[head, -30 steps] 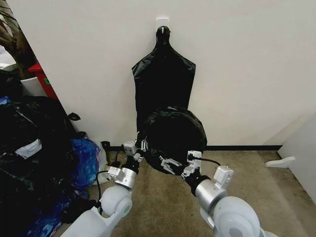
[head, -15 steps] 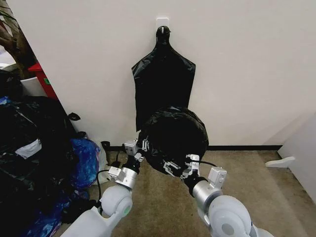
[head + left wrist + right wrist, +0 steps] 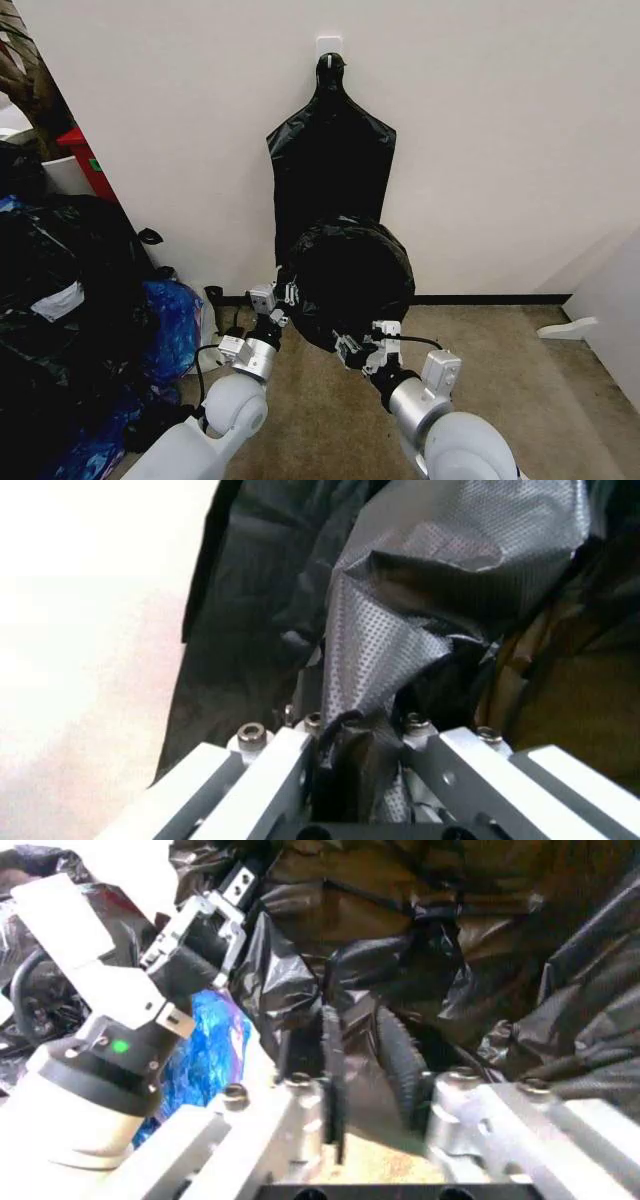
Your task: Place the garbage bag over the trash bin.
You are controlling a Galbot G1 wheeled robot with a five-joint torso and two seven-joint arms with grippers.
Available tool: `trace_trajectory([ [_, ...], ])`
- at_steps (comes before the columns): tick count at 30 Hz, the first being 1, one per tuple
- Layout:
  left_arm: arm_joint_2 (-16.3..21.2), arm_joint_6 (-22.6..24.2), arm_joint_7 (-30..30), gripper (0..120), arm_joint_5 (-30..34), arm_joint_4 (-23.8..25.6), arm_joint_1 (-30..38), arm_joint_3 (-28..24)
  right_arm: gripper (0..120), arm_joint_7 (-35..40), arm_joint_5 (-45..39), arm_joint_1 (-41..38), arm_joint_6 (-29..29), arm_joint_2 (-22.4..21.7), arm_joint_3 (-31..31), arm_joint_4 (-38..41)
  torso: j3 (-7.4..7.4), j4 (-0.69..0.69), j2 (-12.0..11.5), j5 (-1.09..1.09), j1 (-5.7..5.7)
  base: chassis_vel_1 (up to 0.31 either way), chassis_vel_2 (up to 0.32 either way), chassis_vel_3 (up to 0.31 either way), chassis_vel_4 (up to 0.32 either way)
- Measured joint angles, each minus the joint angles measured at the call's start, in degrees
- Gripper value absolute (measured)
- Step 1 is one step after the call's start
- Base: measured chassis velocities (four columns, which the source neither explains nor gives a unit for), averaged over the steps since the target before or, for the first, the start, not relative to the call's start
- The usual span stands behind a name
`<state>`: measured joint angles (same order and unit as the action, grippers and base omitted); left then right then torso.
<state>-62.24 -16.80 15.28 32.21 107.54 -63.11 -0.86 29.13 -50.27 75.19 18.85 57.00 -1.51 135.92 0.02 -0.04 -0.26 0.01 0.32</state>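
Note:
The garbage bag (image 3: 345, 285) bulges as a round black dome low against the wall, and the trash bin is hidden beneath it. My left gripper (image 3: 285, 297) is at the dome's left edge, shut on a bunched fold of the garbage bag (image 3: 400, 630). In the left wrist view that gripper (image 3: 355, 727) has the film pinched between its fingers. My right gripper (image 3: 355, 352) sits at the dome's lower front edge. In its own wrist view the right gripper (image 3: 362, 1042) is closing, nearly shut, with crinkled bag film (image 3: 400, 967) between its ribbed fingers.
Flat black bags (image 3: 330, 160) hang from a wall hook above the dome. A heap of stuffed black bags (image 3: 60, 300) and a blue bag (image 3: 170, 325) crowd the left. Bare carpet (image 3: 520, 380) lies to the right, and a white panel (image 3: 615, 310) stands at the far right.
My right arm has barely moved, but its gripper has nearly closed at the dome's lower front edge. The bag's outline has shifted a little. The left gripper has kept its hold.

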Motion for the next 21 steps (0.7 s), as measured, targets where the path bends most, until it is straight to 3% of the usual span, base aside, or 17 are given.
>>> trace_trajectory([
  [3,-0.2,0.4,1.0,2,0.9,0.0,0.2,0.2,0,-0.5,0.2,0.4,0.0,-0.2,-0.4,0.6,0.00,0.00,0.0,0.00,0.00,0.000,0.000,0.000,0.000],
  [11,-0.8,0.6,1.8,2,1.6,-1.3,0.6,0.4,0,-2.8,4.4,1.2,-1.2,-0.5,-2.6,2.1,0.00,0.00,0.0,0.00,0.00,0.000,0.000,0.000,0.000],
  [17,-1.6,3.0,5.6,2,8.7,-0.9,0.9,1.0,0,-3.2,7.1,2.5,-2.1,-1.0,-1.3,2.4,0.00,-0.01,0.0,0.00,0.00,0.000,0.000,0.000,0.000],
  [21,-2.1,5.3,9.9,2,17.0,0.6,1.3,2.4,16,-1.0,7.2,5.1,-3.7,1.2,0.8,3.6,0.00,0.00,0.0,0.00,0.00,0.000,0.000,0.000,0.000],
])
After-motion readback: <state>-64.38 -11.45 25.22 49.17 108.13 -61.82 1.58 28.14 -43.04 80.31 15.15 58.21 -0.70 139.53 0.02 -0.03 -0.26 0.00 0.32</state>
